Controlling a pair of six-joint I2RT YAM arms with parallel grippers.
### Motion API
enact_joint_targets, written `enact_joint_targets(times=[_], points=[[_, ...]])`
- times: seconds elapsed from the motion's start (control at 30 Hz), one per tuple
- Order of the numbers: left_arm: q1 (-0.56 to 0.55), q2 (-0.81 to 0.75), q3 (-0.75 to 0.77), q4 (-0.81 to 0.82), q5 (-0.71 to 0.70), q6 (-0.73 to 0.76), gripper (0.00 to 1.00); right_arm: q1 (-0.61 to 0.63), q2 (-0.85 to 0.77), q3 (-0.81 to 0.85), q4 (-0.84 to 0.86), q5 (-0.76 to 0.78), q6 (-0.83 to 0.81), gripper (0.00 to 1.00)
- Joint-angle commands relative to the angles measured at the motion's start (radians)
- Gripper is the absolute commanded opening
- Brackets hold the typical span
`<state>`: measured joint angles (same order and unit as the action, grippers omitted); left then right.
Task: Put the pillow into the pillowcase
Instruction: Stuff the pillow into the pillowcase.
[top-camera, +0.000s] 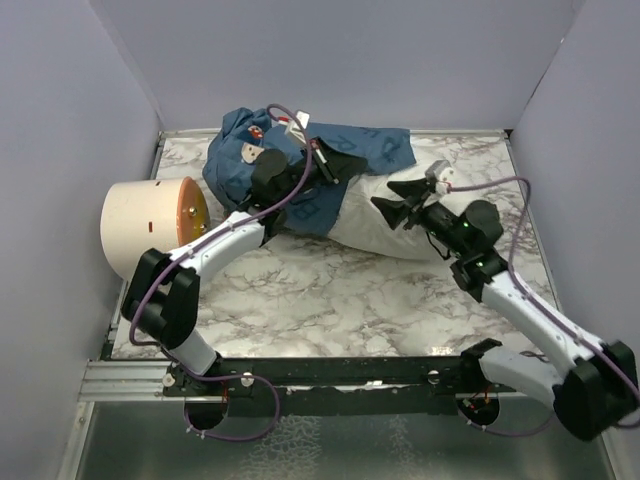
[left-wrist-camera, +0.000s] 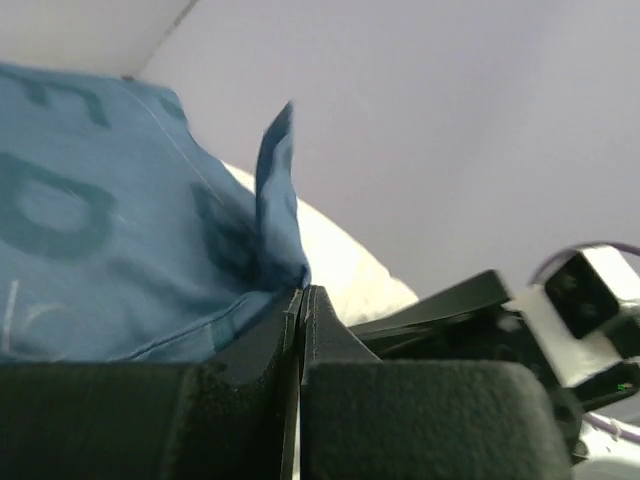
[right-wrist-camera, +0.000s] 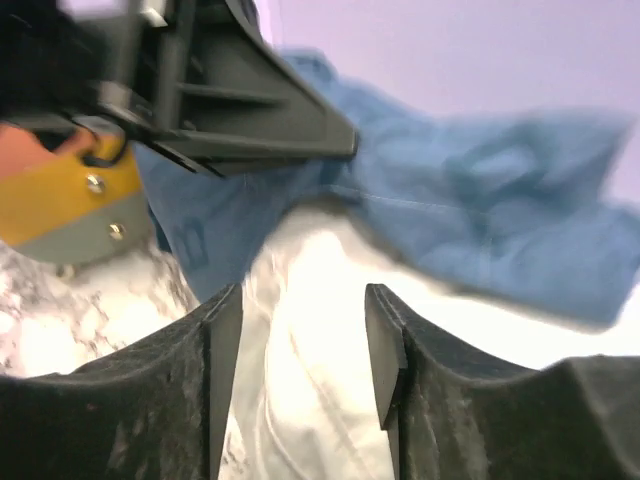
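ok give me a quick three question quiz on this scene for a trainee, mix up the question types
1. True or false: the right gripper is shut.
2. The left gripper pinches: A the floppy blue printed fabric pillowcase; B the plump white fabric pillow; C nothing.
3. Fill in: the pillow is ___ covered by the pillowcase.

Key: 1 false, its jaws stand apart over the pillow; 2 A; 3 partly.
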<state>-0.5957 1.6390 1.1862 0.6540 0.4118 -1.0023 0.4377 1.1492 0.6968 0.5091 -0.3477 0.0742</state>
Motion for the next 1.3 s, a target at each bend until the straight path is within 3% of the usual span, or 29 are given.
enact_joint_targets(times=[0.0, 0.1, 0.2, 0.43, 0.53, 0.6, 0.7, 0.73, 0.83, 0.93, 1.03, 1.13, 1.27], points=[[0.059, -0.132, -0.071, 0.077, 0.085, 0.011, 0.00, 0.003, -0.281, 0.011, -0.206, -0.079, -0.052, 0.60], [0.067, -0.165, -0.082, 0.038, 0.097, 0.049, 0.00, 0.002, -0.333, 0.077, -0.371, -0.048, -0.102, 0.81], [0.068, -0.184, -0.084, 0.017, 0.108, 0.064, 0.00, 0.003, -0.251, 0.193, -0.592, -0.008, -0.178, 0.88], [0.063, -0.223, -0.101, 0.013, 0.116, 0.064, 0.00, 0.002, -0.050, 0.262, -0.810, 0.154, -0.159, 0.86], [0.053, -0.225, -0.086, 0.009, 0.126, 0.063, 0.00, 0.003, 0.058, 0.273, -0.830, 0.224, -0.148, 0.73], [0.038, -0.218, -0.065, 0.006, 0.127, 0.063, 0.00, 0.003, 0.116, 0.274, -0.768, 0.197, -0.128, 0.53], [-0.002, -0.174, -0.003, 0.010, 0.124, 0.066, 0.00, 0.005, 0.190, 0.269, -0.584, 0.041, -0.063, 0.11], [-0.016, -0.150, 0.031, 0.012, 0.125, 0.066, 0.00, 0.005, 0.206, 0.265, -0.491, -0.028, -0.021, 0.04], [-0.046, -0.051, 0.192, 0.011, 0.154, 0.048, 0.00, 0.005, 0.237, 0.275, -0.164, -0.199, 0.186, 0.01], [-0.066, 0.027, 0.346, 0.000, 0.181, 0.033, 0.00, 0.005, 0.219, 0.288, 0.117, -0.147, 0.363, 0.01], [-0.076, 0.040, 0.387, 0.012, 0.198, 0.031, 0.00, 0.006, 0.181, 0.299, 0.209, -0.063, 0.354, 0.01], [-0.070, -0.010, 0.259, 0.059, 0.199, 0.041, 0.00, 0.006, 0.153, 0.242, 0.157, -0.049, 0.271, 0.01], [-0.062, -0.098, -0.088, 0.186, 0.160, 0.029, 0.00, 0.005, 0.117, -0.015, 0.192, -0.138, 0.216, 0.02]])
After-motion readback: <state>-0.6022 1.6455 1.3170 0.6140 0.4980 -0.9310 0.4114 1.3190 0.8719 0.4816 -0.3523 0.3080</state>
